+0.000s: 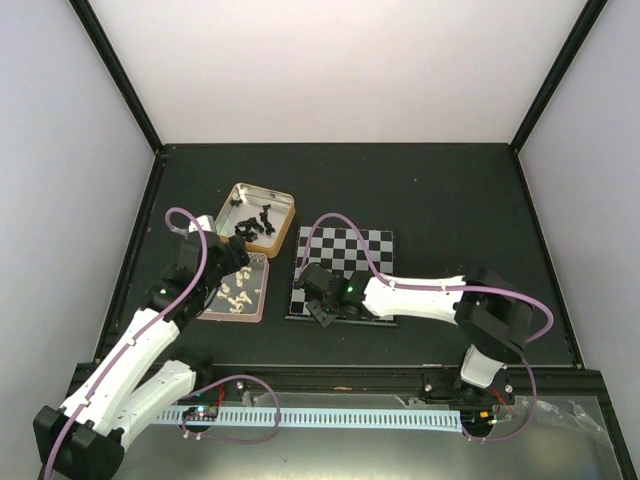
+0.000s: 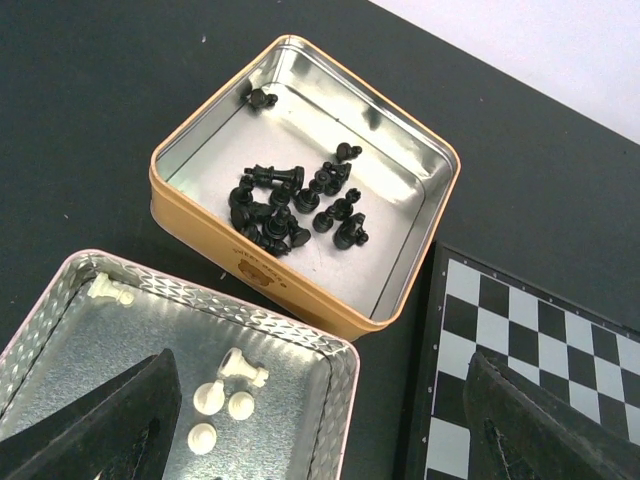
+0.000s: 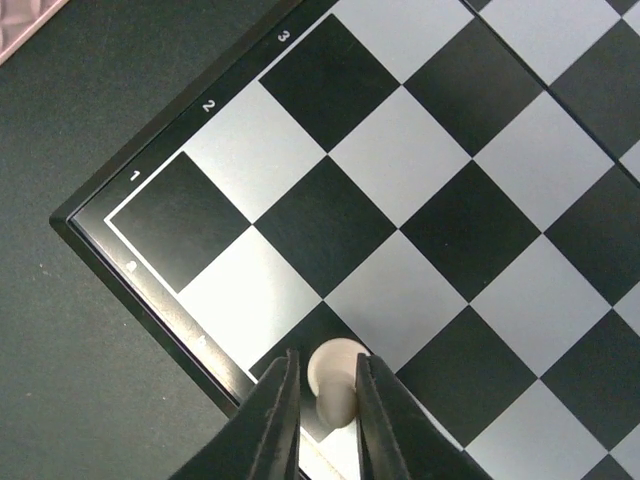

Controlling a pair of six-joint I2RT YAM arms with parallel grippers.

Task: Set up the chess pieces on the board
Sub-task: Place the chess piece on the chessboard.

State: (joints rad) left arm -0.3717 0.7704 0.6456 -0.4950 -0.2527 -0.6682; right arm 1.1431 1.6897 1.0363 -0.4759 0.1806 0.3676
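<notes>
Right now the step in hand looks like a placement: the right tool's jaws stand open around a cream-white piece (image 3: 335, 385) with a round head, probably a pawn. The piece is at a black edge square of the board (image 3: 400, 160), at 6 o'clock in the wrist view. I cannot tell whether the base touches the square. No other piece shows on the squares in view, so the task seems barely begun.

The left tool (image 2: 320, 400) hangs with its jaws wide apart and nothing between them, over the pink-rimmed tin (image 2: 60, 300). This tin holds loose cream-white pieces (image 2: 225, 390) and lies at 9 o'clock of the board on the tabletop (image 1: 450, 190). The black pieces (image 2: 290, 205) lie heaped in the orange tin (image 2: 200, 225), at 10 o'clock of the board.

Next the right tool needs to draw clear of the piece
</notes>
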